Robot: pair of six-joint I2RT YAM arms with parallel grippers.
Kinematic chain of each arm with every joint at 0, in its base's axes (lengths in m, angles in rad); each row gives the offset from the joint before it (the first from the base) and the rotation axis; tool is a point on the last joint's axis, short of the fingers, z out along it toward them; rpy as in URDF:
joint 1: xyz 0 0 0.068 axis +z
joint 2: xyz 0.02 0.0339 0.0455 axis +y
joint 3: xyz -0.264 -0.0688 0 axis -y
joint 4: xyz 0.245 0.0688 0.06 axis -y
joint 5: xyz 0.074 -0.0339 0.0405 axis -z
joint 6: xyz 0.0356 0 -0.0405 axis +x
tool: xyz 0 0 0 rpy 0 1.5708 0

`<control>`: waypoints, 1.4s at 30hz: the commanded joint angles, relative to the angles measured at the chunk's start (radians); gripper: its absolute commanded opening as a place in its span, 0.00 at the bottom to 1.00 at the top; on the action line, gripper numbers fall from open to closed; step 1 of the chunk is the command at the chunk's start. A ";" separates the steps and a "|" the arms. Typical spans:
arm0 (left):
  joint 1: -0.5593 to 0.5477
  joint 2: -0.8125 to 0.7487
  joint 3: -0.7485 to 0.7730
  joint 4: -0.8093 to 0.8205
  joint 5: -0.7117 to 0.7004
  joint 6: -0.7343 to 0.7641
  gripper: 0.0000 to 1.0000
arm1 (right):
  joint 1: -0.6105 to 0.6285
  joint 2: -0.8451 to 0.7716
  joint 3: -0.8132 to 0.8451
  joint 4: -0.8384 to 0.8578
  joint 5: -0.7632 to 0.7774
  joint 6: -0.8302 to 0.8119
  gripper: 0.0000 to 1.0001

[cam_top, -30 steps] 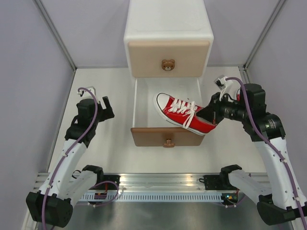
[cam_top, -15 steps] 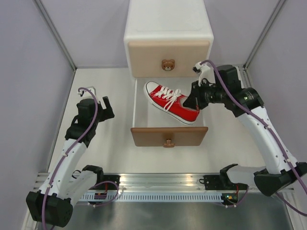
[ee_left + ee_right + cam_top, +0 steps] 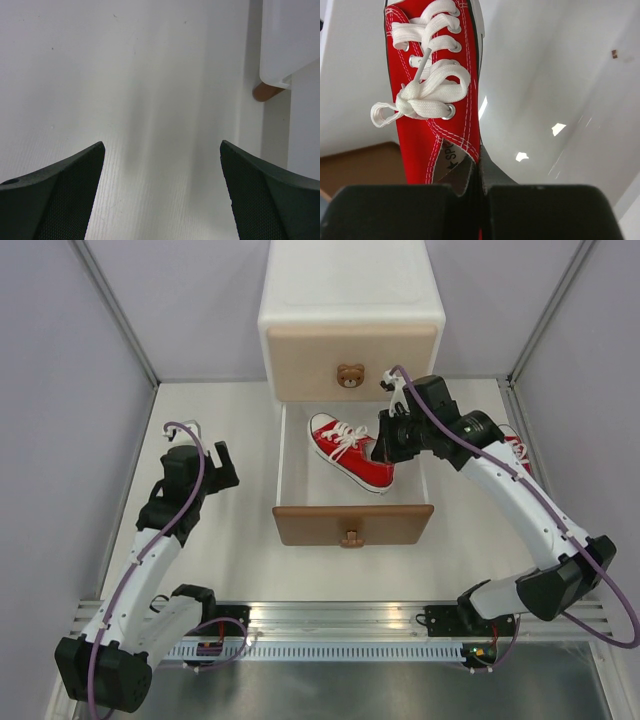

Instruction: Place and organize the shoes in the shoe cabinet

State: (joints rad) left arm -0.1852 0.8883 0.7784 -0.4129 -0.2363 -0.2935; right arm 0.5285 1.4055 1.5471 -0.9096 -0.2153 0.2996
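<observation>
Red shoe (image 3: pixel 345 445) shifted left, right hand (image 3: pixel 385 448) gripping its hidden heel, left hand (image 3: pixel 162 142) wide

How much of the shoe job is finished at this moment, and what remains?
Done: the lower drawer is pulled open. In hand: the right gripper holds one red shoe by its heel over that drawer. Left: release it, add the second red shoe lying on the table right of the drawer, then shut the drawer. The left gripper is open. No orange shoes are in view.
</observation>
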 commanded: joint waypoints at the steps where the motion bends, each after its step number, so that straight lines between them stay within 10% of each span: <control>1: 0.003 0.000 -0.002 0.023 0.000 0.016 0.98 | 0.011 0.013 0.019 0.152 0.077 0.110 0.01; 19: 0.003 0.014 0.002 0.023 0.011 0.010 0.98 | 0.246 0.110 -0.174 0.538 0.563 0.510 0.01; 42: 0.003 0.023 0.001 0.022 0.012 0.010 0.98 | 0.304 0.332 -0.119 0.560 0.763 0.604 0.10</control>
State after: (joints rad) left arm -0.1852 0.9073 0.7784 -0.4129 -0.2329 -0.2935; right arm 0.8360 1.7199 1.3689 -0.4557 0.5060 0.8726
